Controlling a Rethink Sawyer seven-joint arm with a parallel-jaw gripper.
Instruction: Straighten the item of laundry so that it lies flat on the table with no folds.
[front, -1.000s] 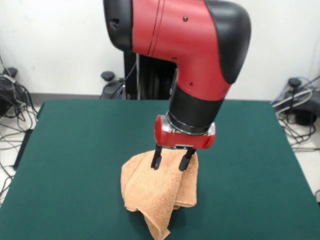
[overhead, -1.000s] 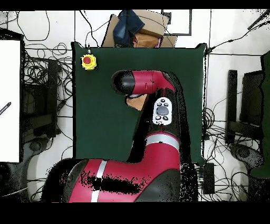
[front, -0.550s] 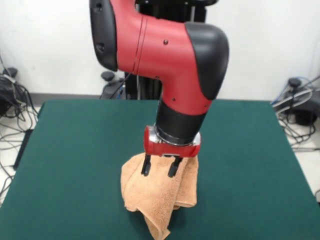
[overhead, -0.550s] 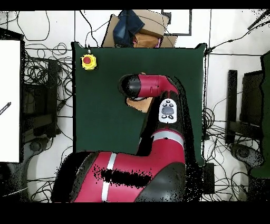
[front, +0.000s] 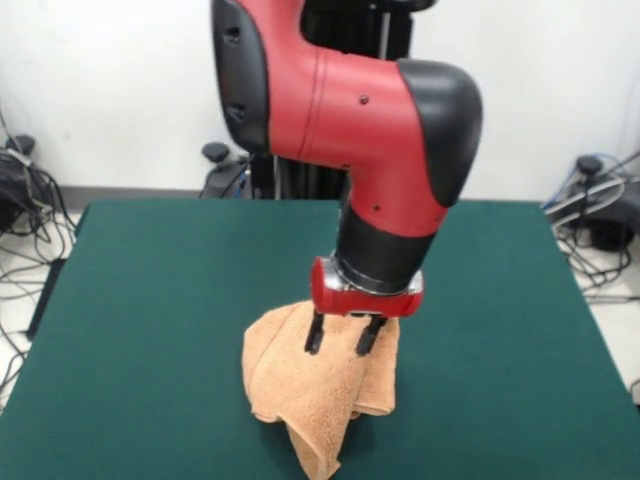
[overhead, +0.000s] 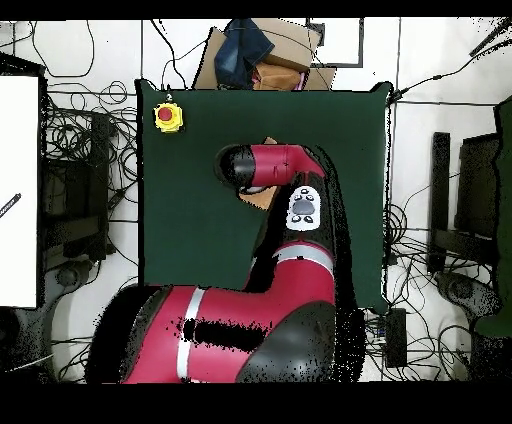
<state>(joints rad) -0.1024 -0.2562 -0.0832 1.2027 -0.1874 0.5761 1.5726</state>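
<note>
Towel (front: 300, 390) lies bunched in a loose heap on the green table (front: 140, 300), toward the near edge in the front view and a little left of the middle. It is far from flat: one fold stands up on the left side, a second layer hangs down on the right, and a pointed corner trails to the front, reaching the bottom edge of the front view.

My claw (front: 341, 338) sits over the upper, far part of that heap. My two dark fingers (front: 314, 335) point down and stand apart with a clear gap between them, so I am open. Their tips are down at the cloth, but I cannot tell whether they press into it or stop just above it, and nothing is pinched between them.

My red and black arm (front: 350, 110) comes down over the heap from above. From overhead my arm (overhead: 275, 165) covers nearly all of the towel (overhead: 260, 197); only a small orange patch shows beside my wrist, near the middle of the table (overhead: 190, 230). A yellow box with a red button (overhead: 167, 116) sits near one corner of the table, well apart from the cloth.
</note>
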